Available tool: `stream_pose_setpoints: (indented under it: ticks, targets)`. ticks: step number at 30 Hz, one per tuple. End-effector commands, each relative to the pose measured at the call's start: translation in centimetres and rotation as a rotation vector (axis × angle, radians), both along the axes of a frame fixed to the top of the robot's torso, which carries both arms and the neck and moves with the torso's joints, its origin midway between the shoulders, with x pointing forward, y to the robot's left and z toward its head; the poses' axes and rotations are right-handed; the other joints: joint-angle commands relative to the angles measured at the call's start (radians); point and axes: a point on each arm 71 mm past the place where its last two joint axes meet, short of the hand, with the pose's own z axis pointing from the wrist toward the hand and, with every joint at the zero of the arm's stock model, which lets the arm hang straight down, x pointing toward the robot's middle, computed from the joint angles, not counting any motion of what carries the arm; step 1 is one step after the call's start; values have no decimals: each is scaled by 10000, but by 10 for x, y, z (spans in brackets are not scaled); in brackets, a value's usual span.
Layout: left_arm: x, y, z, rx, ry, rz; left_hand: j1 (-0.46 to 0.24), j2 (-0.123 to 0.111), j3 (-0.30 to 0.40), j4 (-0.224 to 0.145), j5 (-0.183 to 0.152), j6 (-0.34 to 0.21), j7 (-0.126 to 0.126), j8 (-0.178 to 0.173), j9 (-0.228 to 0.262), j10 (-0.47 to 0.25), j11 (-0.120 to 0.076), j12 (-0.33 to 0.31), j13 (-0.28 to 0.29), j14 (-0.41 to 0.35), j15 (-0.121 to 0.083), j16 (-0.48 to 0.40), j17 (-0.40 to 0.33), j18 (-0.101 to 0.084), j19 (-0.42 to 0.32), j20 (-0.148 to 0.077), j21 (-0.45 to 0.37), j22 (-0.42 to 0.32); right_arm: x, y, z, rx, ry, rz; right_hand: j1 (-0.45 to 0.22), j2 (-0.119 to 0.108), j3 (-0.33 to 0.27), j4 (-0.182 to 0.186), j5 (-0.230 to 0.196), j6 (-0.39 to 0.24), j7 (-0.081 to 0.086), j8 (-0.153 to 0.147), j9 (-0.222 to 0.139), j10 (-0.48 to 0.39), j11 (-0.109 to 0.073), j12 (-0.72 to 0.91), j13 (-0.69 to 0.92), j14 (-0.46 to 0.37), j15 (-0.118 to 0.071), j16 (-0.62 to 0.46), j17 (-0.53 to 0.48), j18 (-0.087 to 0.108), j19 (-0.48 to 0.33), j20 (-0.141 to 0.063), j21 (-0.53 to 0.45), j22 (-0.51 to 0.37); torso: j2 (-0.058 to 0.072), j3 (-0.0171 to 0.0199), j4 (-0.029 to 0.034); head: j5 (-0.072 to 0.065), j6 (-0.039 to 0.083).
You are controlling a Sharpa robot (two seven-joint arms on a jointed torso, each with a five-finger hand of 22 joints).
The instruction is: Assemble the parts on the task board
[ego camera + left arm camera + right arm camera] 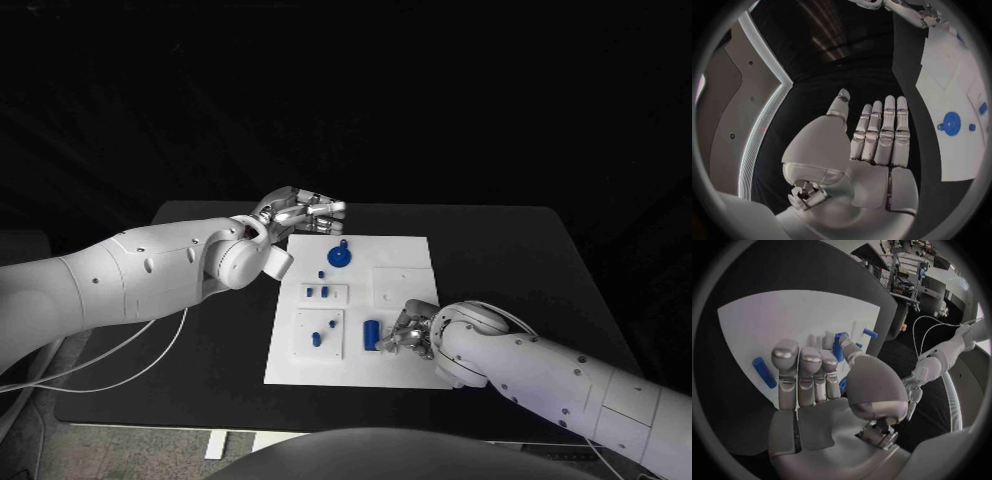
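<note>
Task board [404,260]: white rectangular plate, flat at the middle of the black table [534,260], long side running away from the robot.

Round blue part [339,257]: disc-shaped, on the far half of the board; a smaller blue piece [346,243] lies just short of it. In the left wrist view the same disc [951,123] shows a pale centre.

Two small blue pegs [316,292]: side by side at the board's left middle, near a raised white square.

Small blue part [316,340]: on the near-left quarter of the board, with a still smaller blue piece [335,324] just beyond it.

Blue cylinder [372,333]: lies lengthwise on the near half of the board, just beside the right hand. In the right wrist view it [764,372] shows right by the thumb's tip.

Left hand [300,212]: over the table at the board's far-left corner, off the plate. Fingers extended and held together, thumb out to the side; nothing in it.

Right hand [410,330]: over the near-right part of the board. Fingers curled side by side above the plate; a blue piece [839,346] shows close by the thumb, but whether the hand pinches it cannot be told.
</note>
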Motion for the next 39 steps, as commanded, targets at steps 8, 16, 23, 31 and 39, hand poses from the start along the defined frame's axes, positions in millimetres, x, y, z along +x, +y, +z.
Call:
stream_pose_setpoints:
  ticks: [8,16,23,31,39]
  targets:
    - [0,-2,1,-71,-3,-152,41,31,14,3,-26,-55,4,6,6,-80,-14,-37,11,-49,22,-45,10,-58,-34,-4,-68,-8,0,-1,-2,-194,-167,-132,-222,151,-4,60,76,15,17,-40,-38,98,-5,22,13,27,-60,19,-18,-96,303,-61,62,943,2,4,-6,3,25]
    - [0,-2,1,-62,5,-141,41,31,14,3,-26,-55,4,6,6,-80,-14,-37,11,-49,22,-45,10,-58,-34,-4,-68,-8,-1,-3,0,-70,-230,-224,-326,70,100,241,312,1,21,-38,-31,96,-6,14,4,18,-68,12,-56,-95,303,-69,45,937,0,1,-6,1,37]
    - [0,1,1,-40,2,-90,41,31,14,3,-26,-55,4,6,6,-80,-14,-37,11,-49,22,-45,10,-58,-34,-4,-68,-8,9,-19,21,367,-613,-721,-186,-149,185,244,337,-596,221,-41,-61,102,114,446,368,26,-9,112,-4,-56,336,-25,124,959,-4,3,-21,-25,62]
    - [0,4,1,-3,7,-39,80,27,17,-4,-23,-48,-9,6,6,-58,-22,-36,11,-36,17,-43,11,-60,-30,-7,-68,-6,27,-53,62,337,-767,-957,81,-132,148,-1,527,-890,318,-42,-24,119,166,497,444,17,16,177,24,-4,352,14,203,970,-2,27,-50,-45,141]
    - [-1,3,1,59,-6,-126,184,-24,24,-103,-82,-35,-3,7,6,-40,-29,-36,11,-31,13,-43,10,-62,-28,-11,-67,-6,37,-88,71,-396,-296,-1262,-36,-26,-12,-92,-3,-884,311,-40,30,126,169,471,458,14,36,239,52,-15,332,28,271,980,8,11,-7,-152,163]
